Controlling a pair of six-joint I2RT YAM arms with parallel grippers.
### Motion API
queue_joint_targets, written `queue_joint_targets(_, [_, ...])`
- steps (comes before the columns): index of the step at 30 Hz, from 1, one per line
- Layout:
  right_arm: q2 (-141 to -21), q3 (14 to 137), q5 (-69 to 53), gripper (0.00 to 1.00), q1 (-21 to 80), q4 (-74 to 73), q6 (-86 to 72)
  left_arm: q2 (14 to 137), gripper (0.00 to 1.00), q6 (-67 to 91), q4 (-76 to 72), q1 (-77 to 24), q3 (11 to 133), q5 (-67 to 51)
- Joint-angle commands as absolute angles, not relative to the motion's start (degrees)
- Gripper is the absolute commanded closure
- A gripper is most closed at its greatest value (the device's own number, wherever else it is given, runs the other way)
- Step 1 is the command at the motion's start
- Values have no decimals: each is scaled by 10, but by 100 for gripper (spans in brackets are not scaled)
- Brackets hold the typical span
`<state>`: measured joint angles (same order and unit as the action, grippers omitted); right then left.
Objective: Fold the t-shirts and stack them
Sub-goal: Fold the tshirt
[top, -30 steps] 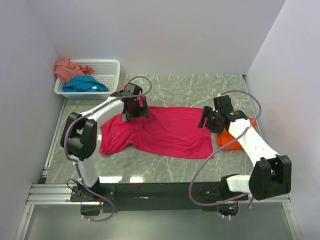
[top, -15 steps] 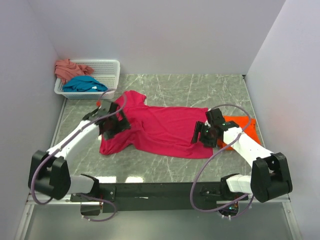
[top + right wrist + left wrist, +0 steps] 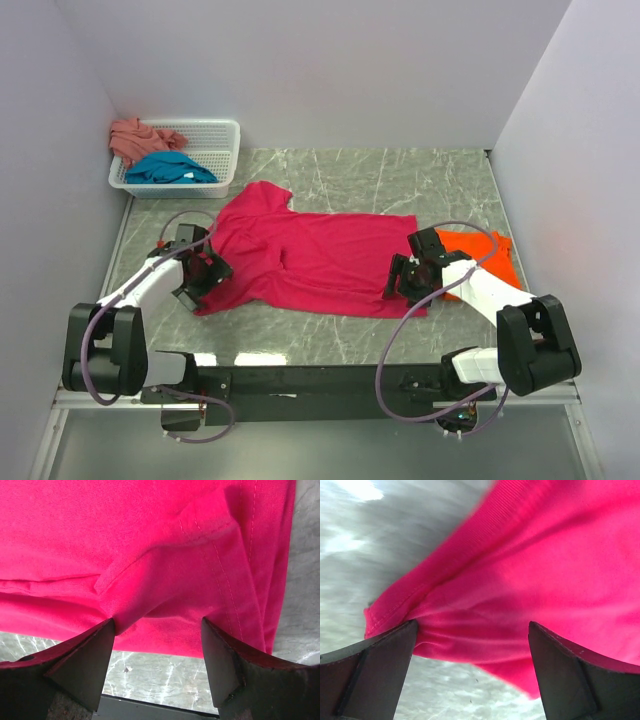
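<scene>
**Both grippers set at opposite ends of the magenta-red shirt**

Finds the magenta-red t-shirt spread flat on the table, long axis running straight from the left gripper to the right gripper. Shows the left gripper unclenched, jaws wide apart astride the sleeve-end corner without pinching it. Shows the right gripper unclenched too, jaws apart over a raised fold at the hem corner. Puts each end directly under its own gripper, so favours neither arm. Probably calls for both to close together. Sets the orange t-shirt just outboard of the right gripper. Puts the basket well beyond the left gripper, holding the teal t-shirt and the salmon-pink t-shirt
</scene>
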<state>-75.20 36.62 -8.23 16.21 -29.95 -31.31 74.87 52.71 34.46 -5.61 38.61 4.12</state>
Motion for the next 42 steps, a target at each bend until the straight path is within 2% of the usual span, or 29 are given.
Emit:
queue_joint_targets(1, [-759,346,-75,24,159,-293,-314,751,1,562,395,-28,386,98])
queue_joint_targets(7, [-737,320,-87,23,159,-341,-332,723,0,580,419,-7,389,127])
queue_joint_targets(12, [-693,304,-84,21,156,-388,-358,755,1,587,421,-2,387,127])
queue_joint_targets(14, [-683,315,-46,19,153,-421,-373,758,1,593,432,-2,390,137])
queue_joint_targets(21, [-627,313,-22,18,149,-459,-417,728,1,598,461,14,410,150])
queue_joint_targets(28, [-581,408,-37,17,149,-437,-362,663,1,553,455,11,467,98])
queue_joint_targets(34, [-601,500,-13,16,149,-406,-330,680,1,518,398,-42,601,93])
queue_joint_targets(38, [-615,528,-15,15,149,-370,-327,810,1,504,395,-139,773,112])
queue_joint_targets(42, [-612,541,13,14,149,-364,-324,942,1,478,410,-170,915,149])
